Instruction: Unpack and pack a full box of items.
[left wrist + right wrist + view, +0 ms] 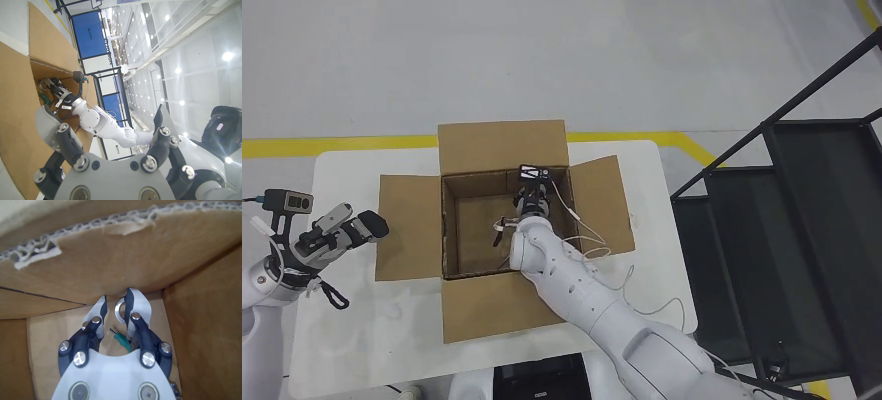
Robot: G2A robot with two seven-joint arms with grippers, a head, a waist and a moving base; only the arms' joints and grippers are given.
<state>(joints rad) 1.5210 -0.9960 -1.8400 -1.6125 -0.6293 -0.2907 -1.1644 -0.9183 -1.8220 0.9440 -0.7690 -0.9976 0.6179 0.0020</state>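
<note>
Silver ring (119, 311): just ahead of the spread right claw (117, 296), inside cardboard box (113, 256); left claw (360, 222), spread, well apart.

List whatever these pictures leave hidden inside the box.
Top view: the right arm covers much of the box floor; anything beneath is hidden.
Right wrist view: the silver ring is partly behind a finger of the right claw.
Right wrist view: the green-handled item runs under the claw's palm; its type is unclear.
</note>
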